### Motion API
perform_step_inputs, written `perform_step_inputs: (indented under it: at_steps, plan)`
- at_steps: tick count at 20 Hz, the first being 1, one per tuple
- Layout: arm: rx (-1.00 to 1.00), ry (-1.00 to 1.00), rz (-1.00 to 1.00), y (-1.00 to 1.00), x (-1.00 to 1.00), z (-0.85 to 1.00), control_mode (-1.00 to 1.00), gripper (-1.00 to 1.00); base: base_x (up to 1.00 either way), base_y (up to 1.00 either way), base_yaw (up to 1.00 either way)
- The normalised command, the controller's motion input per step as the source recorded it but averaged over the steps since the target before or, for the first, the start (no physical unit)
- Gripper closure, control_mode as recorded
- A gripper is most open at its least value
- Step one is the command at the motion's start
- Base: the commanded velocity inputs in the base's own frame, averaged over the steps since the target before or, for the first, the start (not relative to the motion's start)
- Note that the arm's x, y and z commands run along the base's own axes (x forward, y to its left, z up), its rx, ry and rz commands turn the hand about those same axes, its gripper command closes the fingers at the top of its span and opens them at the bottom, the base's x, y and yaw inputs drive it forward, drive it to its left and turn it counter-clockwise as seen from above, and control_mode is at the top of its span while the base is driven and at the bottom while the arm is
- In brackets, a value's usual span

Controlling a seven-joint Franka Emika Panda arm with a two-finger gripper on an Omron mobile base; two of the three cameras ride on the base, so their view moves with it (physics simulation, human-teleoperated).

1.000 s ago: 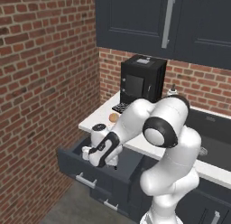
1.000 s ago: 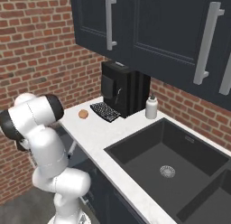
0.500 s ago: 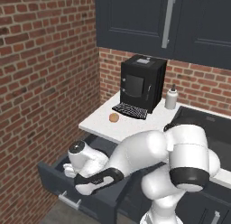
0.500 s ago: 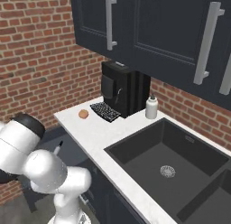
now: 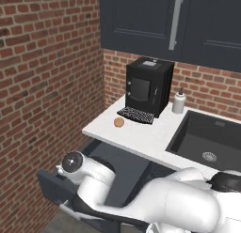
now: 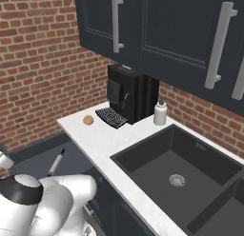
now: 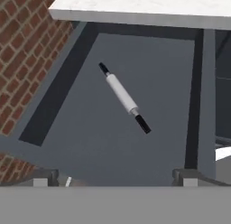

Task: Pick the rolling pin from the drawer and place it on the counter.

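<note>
Jaws spread wide and empty; rolling pin (image 7: 124,97) lies diagonally ahead in the drawer (image 7: 85,142).

The rolling pin (image 7: 124,97), slim, grey-white with black handles, lies diagonally on the floor of the open dark drawer (image 7: 81,146), below the white table (image 7: 144,6) edge.
</note>
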Motion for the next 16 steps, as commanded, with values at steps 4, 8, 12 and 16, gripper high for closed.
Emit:
perform_step_inputs:
  at_steps: [4, 8, 12, 16]
  plan:
    - [0.00, -0.20, 0.00, -0.28, 0.25, 0.81, -1.00, -1.00, 0.00, 0.00, 0.00]
    - [0.02, -0.02, 0.00, -0.66, 0.58, 0.54, -1.00, -1.00, 0.00, 0.00, 0.00]
    - [0.01, 0.17, 0.00, -0.53, 0.56, 0.12, -1.00, -1.00, 0.00, 0.00, 0.00]
    - [0.00, 0.24, 0.03, -0.04, 0.32, -0.19, -1.00, -1.00, 0.00, 0.00, 0.00]
